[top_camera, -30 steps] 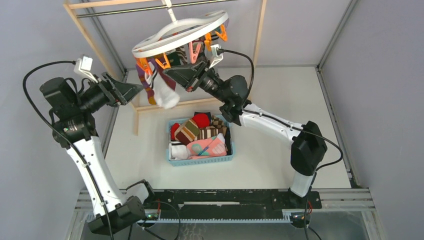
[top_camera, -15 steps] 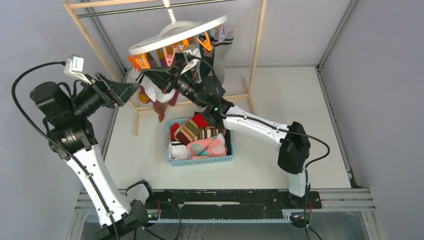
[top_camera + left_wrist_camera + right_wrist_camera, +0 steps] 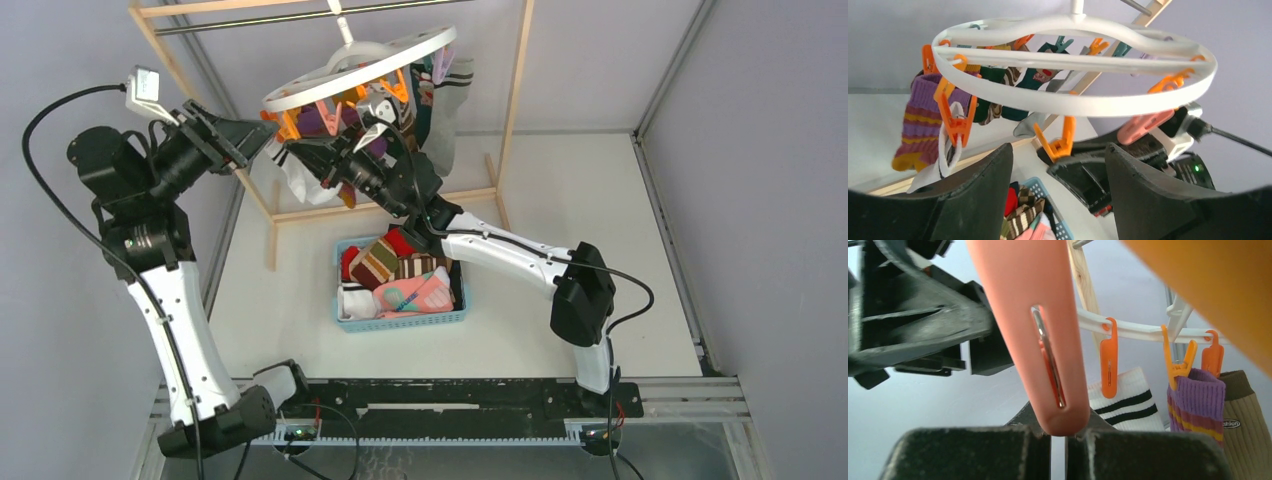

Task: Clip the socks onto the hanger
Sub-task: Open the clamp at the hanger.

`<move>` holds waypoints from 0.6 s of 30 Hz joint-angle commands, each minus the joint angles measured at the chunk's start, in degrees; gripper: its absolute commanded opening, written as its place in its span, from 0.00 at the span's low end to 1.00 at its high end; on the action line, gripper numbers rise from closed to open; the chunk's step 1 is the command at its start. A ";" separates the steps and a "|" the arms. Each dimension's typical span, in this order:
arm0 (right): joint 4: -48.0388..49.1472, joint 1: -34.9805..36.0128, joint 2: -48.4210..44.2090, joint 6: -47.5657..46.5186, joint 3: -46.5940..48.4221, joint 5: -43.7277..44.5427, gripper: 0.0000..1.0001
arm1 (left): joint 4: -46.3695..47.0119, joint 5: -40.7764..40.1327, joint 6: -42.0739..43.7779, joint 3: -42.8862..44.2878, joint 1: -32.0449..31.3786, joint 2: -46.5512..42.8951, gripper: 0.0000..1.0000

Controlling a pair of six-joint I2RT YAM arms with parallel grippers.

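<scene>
The white ring hanger (image 3: pixel 300 85) hangs tilted from the rack bar, with orange and pink clips. Socks are clipped on it: a purple-orange striped one (image 3: pixel 918 120), a white one with black bands (image 3: pixel 1130 405), and dark and grey ones (image 3: pixel 445 110). My left gripper (image 3: pixel 262 140) is open and empty at the ring's left edge, with an orange clip (image 3: pixel 1060 142) just beyond its tips (image 3: pixel 1058 150). My right gripper (image 3: pixel 300 155) is under the ring, its jaws shut with only a thin slit (image 3: pixel 1058 432). A pink clip (image 3: pixel 1033 315) hangs right above them, not gripped.
A blue basket (image 3: pixel 400 322) on the table below holds several more socks (image 3: pixel 395 265). The light wooden rack frame (image 3: pixel 515 90) stands around and behind the hanger. The two grippers are very close, and the right one shows in the left wrist view (image 3: pixel 1098 172).
My right gripper swung left under the ring. My left gripper rose to the ring's left edge. The hanger tilted and turned, and its hanging socks swung.
</scene>
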 commanded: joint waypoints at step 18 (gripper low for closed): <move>-2.41 1.07 1.88 -5.38 5.99 1.69 0.00 | 5.37 -2.09 -5.82 4.55 -5.74 4.63 0.61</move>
